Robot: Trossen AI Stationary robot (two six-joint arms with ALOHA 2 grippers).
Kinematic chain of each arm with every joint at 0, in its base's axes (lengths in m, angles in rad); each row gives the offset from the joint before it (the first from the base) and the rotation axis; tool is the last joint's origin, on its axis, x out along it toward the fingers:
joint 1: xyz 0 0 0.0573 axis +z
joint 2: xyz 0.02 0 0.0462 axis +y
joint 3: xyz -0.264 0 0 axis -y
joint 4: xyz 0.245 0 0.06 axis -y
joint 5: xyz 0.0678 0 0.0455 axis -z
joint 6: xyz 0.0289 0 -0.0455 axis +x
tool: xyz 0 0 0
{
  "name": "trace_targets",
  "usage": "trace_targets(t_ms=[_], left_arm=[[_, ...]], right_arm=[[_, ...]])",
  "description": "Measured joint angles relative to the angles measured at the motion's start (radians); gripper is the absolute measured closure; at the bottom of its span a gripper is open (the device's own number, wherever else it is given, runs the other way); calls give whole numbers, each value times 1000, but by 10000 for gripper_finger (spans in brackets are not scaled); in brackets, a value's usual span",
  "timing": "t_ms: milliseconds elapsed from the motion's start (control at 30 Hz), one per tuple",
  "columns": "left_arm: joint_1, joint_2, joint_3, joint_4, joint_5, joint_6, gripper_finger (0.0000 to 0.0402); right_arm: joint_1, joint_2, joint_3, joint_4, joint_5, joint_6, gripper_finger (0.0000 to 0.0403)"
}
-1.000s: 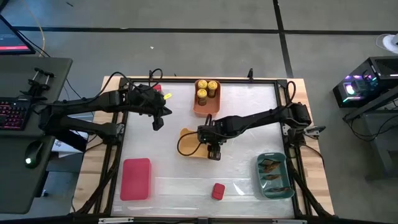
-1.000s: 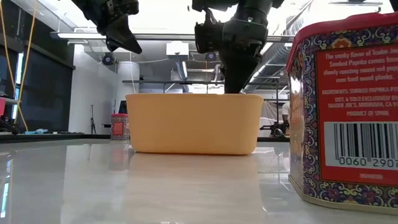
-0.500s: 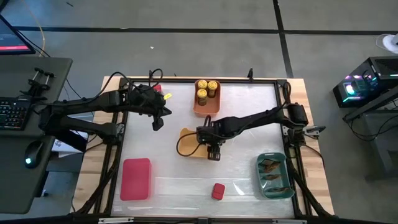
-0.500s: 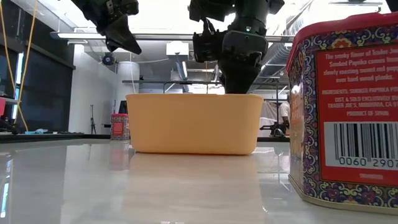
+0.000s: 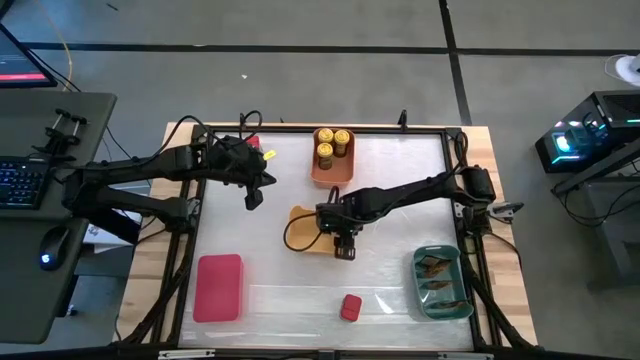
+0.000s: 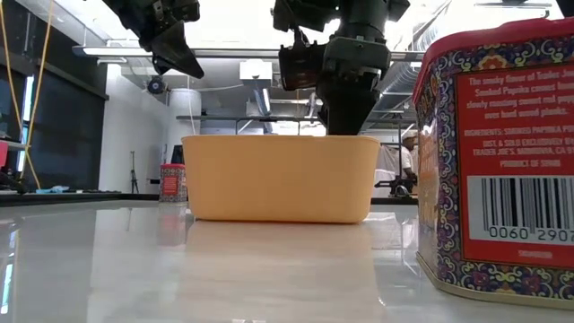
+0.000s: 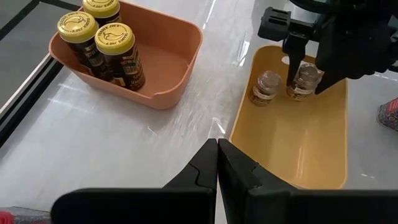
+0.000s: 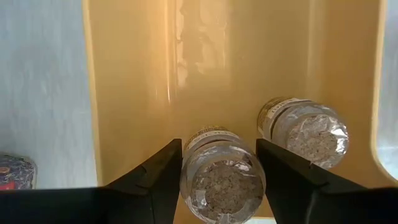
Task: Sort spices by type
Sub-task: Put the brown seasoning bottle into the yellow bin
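My right gripper [image 5: 342, 240] reaches down into the yellow bin [image 5: 303, 228], part open around a short grey-brown jar [image 8: 222, 180]. A second jar of that kind [image 8: 309, 132] stands beside it on the bin's floor. My left gripper [image 7: 217, 144] is shut and hovers above the table [image 5: 255, 195], left of the orange bin [image 5: 333, 165]. That bin holds three yellow-lidded jars [image 7: 106, 46]. One red tin [image 5: 350, 306] stands near the table's near edge. Another [image 6: 173, 182] stands far back on the left. My right gripper surrounds the grey-brown jar's upper part [image 8: 205, 140], not yet pinched between the two fingers [image 8: 155, 180], which come from above and point down. In the left wrist view the jar [image 7: 306, 81] stands upright on the floor of the yellow bin.
A red bin [image 5: 220, 287] lies at the near left. A teal bin [image 5: 418, 272] with brownish packets [image 5: 437, 266] sits at the near right. Bare table lies between the bins. A desk with a keyboard stands left of the table.
My right wrist has shifted slightly above the yellow bin, and its fingers stay down inside it. The bins, the jars and my left arm have kept their places.
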Motion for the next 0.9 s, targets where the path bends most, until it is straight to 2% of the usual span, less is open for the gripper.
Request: trace_targets(t_ms=[200, 667, 900], left_arm=[[0, 0, 0, 1, 0, 4, 401], [0, 0, 0, 1, -1, 7, 401], [0, 0, 0, 1, -2, 13, 401]], right_arm=[[-3, 0, 0, 1, 21, 2, 208], [-3, -2, 0, 0, 18, -6, 171], [-3, -66, 0, -58, -8, -57, 171]])
